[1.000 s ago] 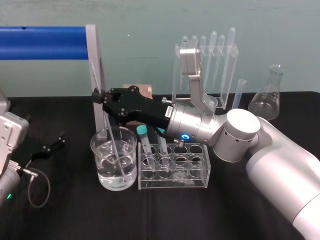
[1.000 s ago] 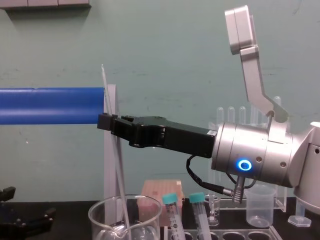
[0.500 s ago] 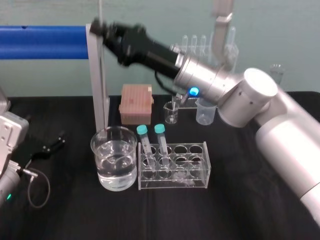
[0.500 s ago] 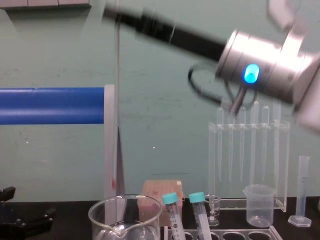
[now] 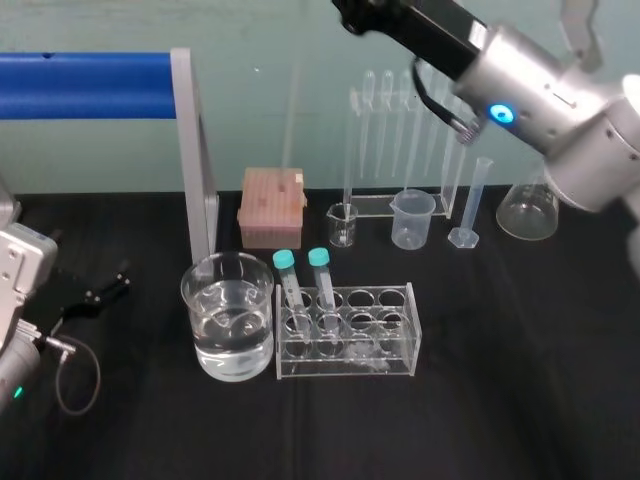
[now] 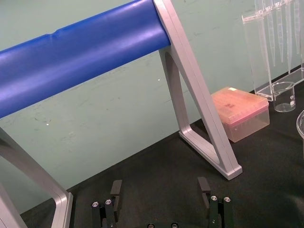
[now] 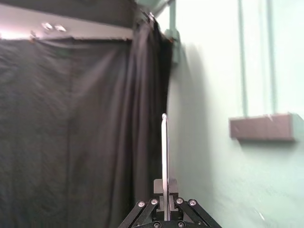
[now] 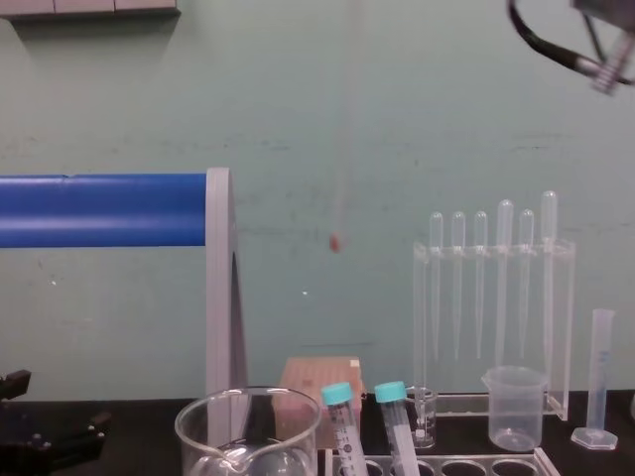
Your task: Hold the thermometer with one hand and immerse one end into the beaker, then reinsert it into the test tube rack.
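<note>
Overhead, in the head view, the right end effector (image 5: 345, 8) is reaching in at the top edge, its fingertips cut off there. The thermometer (image 5: 292, 120) is hanging below it as a faint upright streak against the green wall, its lower end well clear of the water-filled beaker (image 5: 228, 330). The test tube rack (image 5: 347, 340) is standing just beside the beaker on the black worktop (image 5: 500, 380), carrying two teal-capped tubes (image 5: 290, 285) in its left-hand holes. The left end effector (image 5: 118, 280) is lying parked on the worktop at the left.

In the left wrist view, that end effector's fingers (image 6: 116, 187) are standing spread apart with nothing between them, facing a blue bar (image 6: 80, 52).

In the right wrist view, the right end effector (image 7: 165, 186) is pinching the thermometer (image 7: 164, 152), whose rod is rising straight out of the pressed-together fingers.

In the chest view, the thermometer (image 8: 338, 213) is hanging upright in the air. Its reddish tip is ending well above the beaker's rim (image 8: 248, 399) and the rack (image 8: 446, 464), roughly in line with where the two meet.
</note>
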Motion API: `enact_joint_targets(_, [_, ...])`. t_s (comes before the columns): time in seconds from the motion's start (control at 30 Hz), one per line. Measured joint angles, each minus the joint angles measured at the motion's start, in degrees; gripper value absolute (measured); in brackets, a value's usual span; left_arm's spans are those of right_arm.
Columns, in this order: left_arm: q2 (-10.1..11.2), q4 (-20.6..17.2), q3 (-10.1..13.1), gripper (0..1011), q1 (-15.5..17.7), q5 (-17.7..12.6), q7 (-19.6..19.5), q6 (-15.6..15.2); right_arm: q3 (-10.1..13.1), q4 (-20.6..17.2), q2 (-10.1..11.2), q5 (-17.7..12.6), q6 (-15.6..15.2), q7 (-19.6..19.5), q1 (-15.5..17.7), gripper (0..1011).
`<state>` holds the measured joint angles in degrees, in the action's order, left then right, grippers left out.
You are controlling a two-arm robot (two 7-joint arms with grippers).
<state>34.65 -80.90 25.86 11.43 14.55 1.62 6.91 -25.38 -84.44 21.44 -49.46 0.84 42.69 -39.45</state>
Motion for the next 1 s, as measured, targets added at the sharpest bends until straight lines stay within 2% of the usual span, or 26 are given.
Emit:
enact_joint_targets(0.17, [0.0,0.0,0.0,1008,0.0,0.0,0.0,0.0,0.48,-4.58,5.67,0.03,-2.43,-3.95,5.17,51])
enact_joint_targets(0.2, [0.0,0.0,0.0,1008,0.0,0.0,0.0,0.0,0.48,-4.58,5.67,0.03,-2.43,-3.95,5.17,51])
enact_joint_targets(0.3, [0.0,0.0,0.0,1008,0.0,0.0,0.0,0.0,0.57,-6.66,8.33,0.09,-2.59,-5.71,8.46,51])
enact_joint_targets(0.4, [0.0,0.0,0.0,1008,0.0,0.0,0.0,0.0,0.41,-7.31,9.52,0.56,-1.94,-6.61,10.44,51])
enact_joint_targets(0.67, [0.0,0.0,0.0,1008,0.0,0.0,0.0,0.0,-0.49,-6.74,10.56,2.15,-0.76,-7.3,12.97,51])
enact_joint_targets(1.0, [0.0,0.0,0.0,1008,0.0,0.0,0.0,0.0,-2.15,-3.18,9.93,5.03,-0.51,-7.1,12.93,52])
